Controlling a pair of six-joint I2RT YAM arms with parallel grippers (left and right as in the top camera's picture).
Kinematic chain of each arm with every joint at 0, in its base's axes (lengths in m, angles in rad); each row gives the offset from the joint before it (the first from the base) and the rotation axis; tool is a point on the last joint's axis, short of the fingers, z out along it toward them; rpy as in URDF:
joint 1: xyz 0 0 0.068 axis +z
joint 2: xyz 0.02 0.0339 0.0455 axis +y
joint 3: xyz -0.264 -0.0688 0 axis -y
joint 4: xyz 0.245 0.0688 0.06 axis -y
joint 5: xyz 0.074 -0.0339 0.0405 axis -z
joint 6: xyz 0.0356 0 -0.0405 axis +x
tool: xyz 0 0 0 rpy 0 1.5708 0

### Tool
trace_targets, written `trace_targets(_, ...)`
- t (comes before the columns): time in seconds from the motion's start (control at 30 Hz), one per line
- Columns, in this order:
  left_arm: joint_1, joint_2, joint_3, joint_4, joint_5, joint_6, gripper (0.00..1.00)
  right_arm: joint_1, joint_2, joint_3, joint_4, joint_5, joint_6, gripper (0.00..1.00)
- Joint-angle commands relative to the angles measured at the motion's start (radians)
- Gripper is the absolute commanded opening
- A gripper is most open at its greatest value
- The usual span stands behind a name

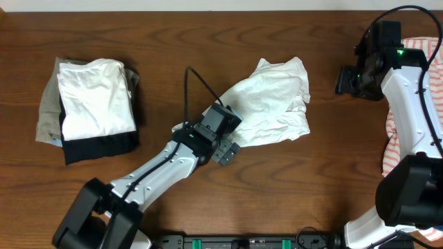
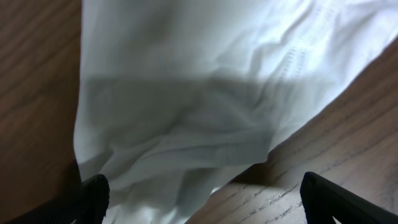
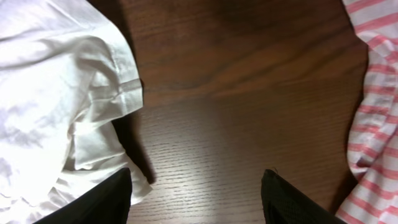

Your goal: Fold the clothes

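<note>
A crumpled white garment (image 1: 273,100) lies in the middle of the wooden table. My left gripper (image 1: 225,142) is open at its lower left edge; in the left wrist view (image 2: 199,202) the white cloth (image 2: 199,93) lies between and beyond the fingers. My right gripper (image 1: 349,79) is open and empty at the far right, above bare wood between the white garment (image 3: 56,112) and a pink striped garment (image 3: 376,106). The right wrist view shows its fingers (image 3: 196,199) wide apart.
A stack of folded clothes (image 1: 93,104), white on top of black and beige, sits at the left. The pink striped garment (image 1: 398,149) lies at the right edge under the right arm. A black cable (image 1: 197,79) loops from the left arm.
</note>
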Motion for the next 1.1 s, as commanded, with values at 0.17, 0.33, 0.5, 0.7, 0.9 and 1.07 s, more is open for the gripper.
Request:
trace_targets(0.17,-0.044,-0.002,0.014,0.088,-0.041,0.076,0.99,-0.009,-0.032,0.014,0.004,0.0,0.017,0.65)
trace_targets(0.33,-0.044,0.001,0.011,0.084,-0.041,0.076,0.99,-0.009,-0.032,0.014,0.001,0.0,0.017,0.66)
trace_targets(0.5,-0.044,0.061,0.011,0.11,-0.046,0.113,0.99,-0.009,-0.032,0.014,0.0,0.0,0.017,0.66)
trace_targets(0.7,-0.043,0.121,0.011,0.135,-0.114,0.157,0.99,-0.009,-0.032,0.014,-0.003,0.0,0.017,0.65)
trace_targets(0.9,-0.043,0.124,0.011,0.224,-0.194,0.157,0.79,-0.009,-0.032,0.014,-0.005,0.0,0.017,0.64)
trace_targets(1.07,-0.043,0.124,0.012,0.262,-0.195,0.157,0.68,-0.009,-0.032,0.014,-0.006,0.0,0.017,0.64)
